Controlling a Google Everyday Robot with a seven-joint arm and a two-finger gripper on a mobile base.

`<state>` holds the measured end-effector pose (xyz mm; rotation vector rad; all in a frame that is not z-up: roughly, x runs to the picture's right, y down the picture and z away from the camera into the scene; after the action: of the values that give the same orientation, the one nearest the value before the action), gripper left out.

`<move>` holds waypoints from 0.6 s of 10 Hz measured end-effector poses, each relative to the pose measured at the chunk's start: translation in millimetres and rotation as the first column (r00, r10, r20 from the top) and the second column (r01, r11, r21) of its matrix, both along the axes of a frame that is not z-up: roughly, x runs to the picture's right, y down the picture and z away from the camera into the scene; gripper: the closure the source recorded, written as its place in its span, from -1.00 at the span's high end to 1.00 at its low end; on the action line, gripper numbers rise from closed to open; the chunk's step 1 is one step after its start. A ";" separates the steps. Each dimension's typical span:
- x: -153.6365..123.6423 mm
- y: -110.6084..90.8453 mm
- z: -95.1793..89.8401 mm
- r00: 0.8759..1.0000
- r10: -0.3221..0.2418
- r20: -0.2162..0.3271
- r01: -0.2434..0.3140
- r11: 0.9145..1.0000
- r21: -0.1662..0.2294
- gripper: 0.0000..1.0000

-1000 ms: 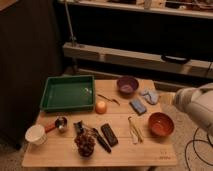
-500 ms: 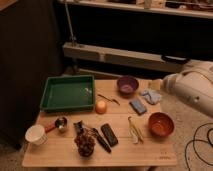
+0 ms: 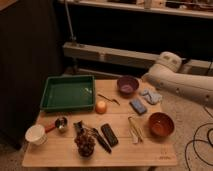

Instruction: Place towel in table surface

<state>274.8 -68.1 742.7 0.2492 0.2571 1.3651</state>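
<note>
Arm has swung in from the right. Pincer [image 3: 148,81], dim at its tip, looks released, above the towel [image 3: 151,96] lying loose on the counter [image 3: 55,150]. Grasp likely next.

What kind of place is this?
Probably a robot testing lab: a white robot arm reaches in from the right, its gripper in sight, over a wooden table laid with a tray and a towel; cables trail on the floor.

Pale blue-grey towel [image 3: 151,96], tan planked table surface [image 3: 150,151], green tray [image 3: 69,78].
</note>
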 end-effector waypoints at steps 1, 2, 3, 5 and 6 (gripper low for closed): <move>11.6 1.7 22.7 0.997 -0.037 -0.067 0.036 0.999 -0.022 0.60; 19.7 4.2 41.1 0.996 -0.030 -0.086 0.026 0.999 -0.048 0.60; 28.8 7.0 52.4 0.995 -0.018 -0.099 0.011 0.997 -0.071 0.60; 31.8 7.3 57.4 0.995 -0.013 -0.103 0.005 0.997 -0.081 0.60; 31.9 7.7 57.9 0.995 -0.013 -0.102 0.005 0.997 -0.082 0.60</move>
<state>306.7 -60.4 800.6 0.2522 0.3968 1.3313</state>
